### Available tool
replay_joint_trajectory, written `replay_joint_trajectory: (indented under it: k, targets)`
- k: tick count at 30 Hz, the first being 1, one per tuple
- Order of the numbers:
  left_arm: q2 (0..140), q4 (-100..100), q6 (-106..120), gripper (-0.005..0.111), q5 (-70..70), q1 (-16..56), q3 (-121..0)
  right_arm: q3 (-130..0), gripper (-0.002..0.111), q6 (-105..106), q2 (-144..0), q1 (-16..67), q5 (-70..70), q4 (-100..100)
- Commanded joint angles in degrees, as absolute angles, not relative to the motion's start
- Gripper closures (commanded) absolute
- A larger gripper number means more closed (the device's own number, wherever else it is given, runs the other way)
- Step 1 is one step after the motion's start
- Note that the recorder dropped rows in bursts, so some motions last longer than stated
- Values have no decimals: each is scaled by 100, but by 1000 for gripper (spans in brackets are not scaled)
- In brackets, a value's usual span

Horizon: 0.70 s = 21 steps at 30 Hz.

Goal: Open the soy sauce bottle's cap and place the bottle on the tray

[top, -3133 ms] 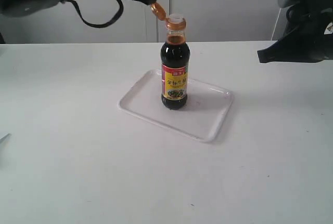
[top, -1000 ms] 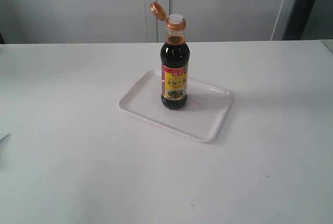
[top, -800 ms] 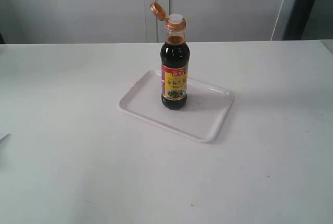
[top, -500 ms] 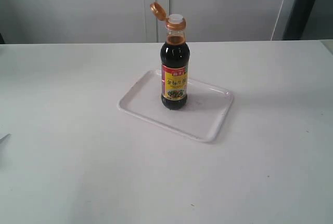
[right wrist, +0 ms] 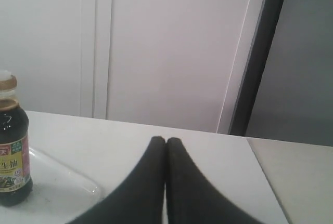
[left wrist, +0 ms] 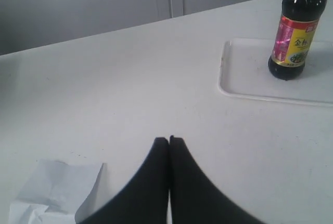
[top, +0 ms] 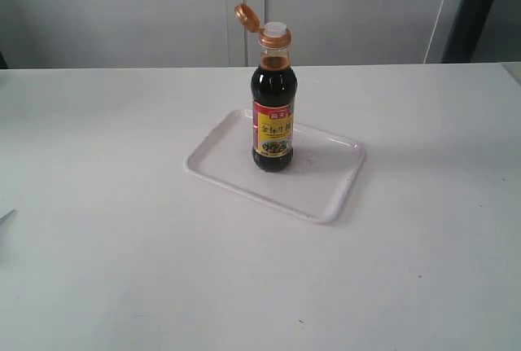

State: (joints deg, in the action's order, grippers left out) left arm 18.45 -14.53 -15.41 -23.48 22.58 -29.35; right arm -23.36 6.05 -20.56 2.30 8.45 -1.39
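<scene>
The soy sauce bottle (top: 273, 115) stands upright on the white tray (top: 321, 182) in the middle of the table. Its orange-brown cap (top: 247, 15) is flipped back on its hinge, and the white spout (top: 275, 29) is bare. Neither arm shows in the exterior view. My left gripper (left wrist: 169, 139) is shut and empty, high over the table and well away from the bottle (left wrist: 297, 31) and the tray (left wrist: 244, 73). My right gripper (right wrist: 166, 140) is also shut and empty, with the bottle (right wrist: 12, 151) and the tray (right wrist: 67, 182) off to one side.
A crumpled white paper (left wrist: 49, 195) lies on the table by the left gripper; its tip (top: 5, 217) shows at the exterior view's left edge. White cabinet doors (top: 244, 9) stand behind the table. A dark vertical post (top: 468, 9) rises at the back right.
About three seconds ago both arms hung over the back of the table, the left one at the cap. They have since withdrawn from the exterior view. Bottle and tray have not moved.
</scene>
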Motion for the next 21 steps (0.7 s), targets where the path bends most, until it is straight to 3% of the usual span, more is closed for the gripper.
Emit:
replay_joint_trajectory:
  k: [1, 21]
  targets:
    - [1325, -1400, -1562, 107, -2275, 2238, -2687, -2270, 108, 579, -2017, 166, 1072, -170]
    - [1004, -1412, -1559, 107, -2139, 2238, -2615, -2270, 108, 579, -2017, 166, 1061, -170]
